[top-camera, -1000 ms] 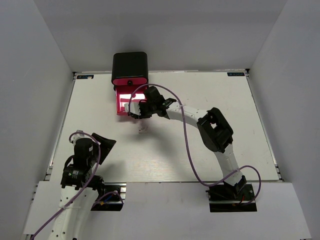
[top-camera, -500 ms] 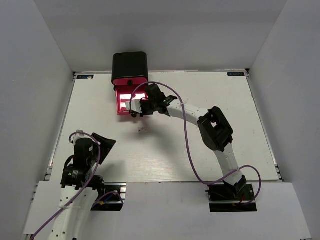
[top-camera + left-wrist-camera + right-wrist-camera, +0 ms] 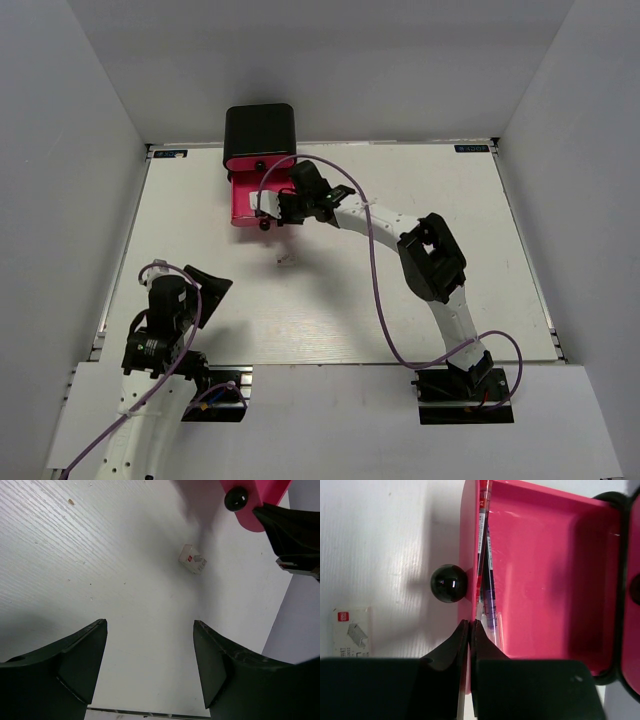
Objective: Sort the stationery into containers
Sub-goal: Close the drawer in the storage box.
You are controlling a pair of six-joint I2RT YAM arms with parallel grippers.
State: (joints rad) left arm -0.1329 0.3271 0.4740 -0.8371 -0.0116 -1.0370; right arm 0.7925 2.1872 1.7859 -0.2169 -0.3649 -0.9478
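A black box holds pink-red drawers. Its lowest drawer stands part-way out, with a black knob on its front wall. A thin dark-and-white pen lies inside along that wall. My right gripper is shut, its tips pinching the drawer's front wall beside the knob. A tiny white box of staples lies on the table just in front of the drawer. My left gripper is open and empty, well short of the staples.
The white table has raised edges and grey walls around it. The right arm reaches across the middle toward the box. A closed drawer above shows its own knob.
My right gripper has shut and moved toward the box. The open drawer has slid further in, so less of its inside shows. The left arm has not moved.
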